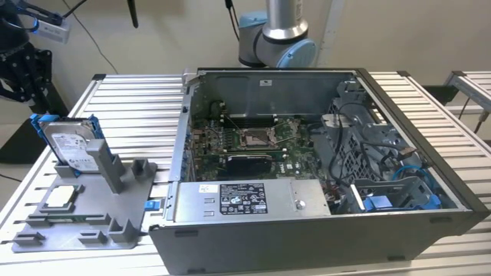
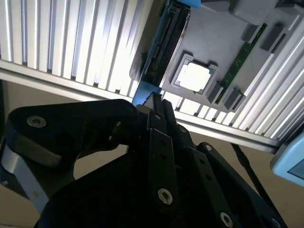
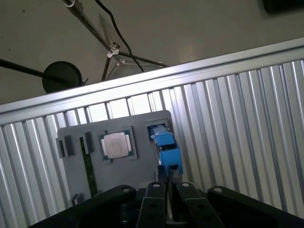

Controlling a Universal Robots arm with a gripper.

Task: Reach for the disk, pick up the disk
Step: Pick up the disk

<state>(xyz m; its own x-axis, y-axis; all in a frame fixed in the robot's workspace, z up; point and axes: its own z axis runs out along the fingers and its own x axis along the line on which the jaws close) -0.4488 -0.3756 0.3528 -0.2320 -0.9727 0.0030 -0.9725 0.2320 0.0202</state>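
1. Standing on edge in a slot of the grey holder (image 1: pixel 129 217), the disk (image 1: pixel 71 145) is seen at the exterior view's left, with its white label turned to the near side and blue rails along its edges.
2. In both wrist views the disk is seen edge-on from above (image 3: pixel 165 141) (image 2: pixel 161 52), as a narrow strip with blue plastic at its ends.
3. The gripper (image 3: pixel 167 175) is held above the disk and apart from it. Its fingertips are drawn together and nothing is clamped between them.
4. In the first wrist view the fingertips are lined up with the near end of the blue rail.
5. A small square silvery chip (image 1: pixel 63 197) is laid flat in a recess of the holder, near of the disk.
6. A green memory strip (image 3: pixel 89 167) is set in the holder beside the chip.
7. The holder is placed on a ribbed metal table (image 1: pixel 130 109).
8. An open computer case (image 1: pixel 307 250) is laid on the table just right of the holder, with its board and cables exposed.
9. The arm's base (image 1: pixel 276 35) is mounted on the far side of the case.
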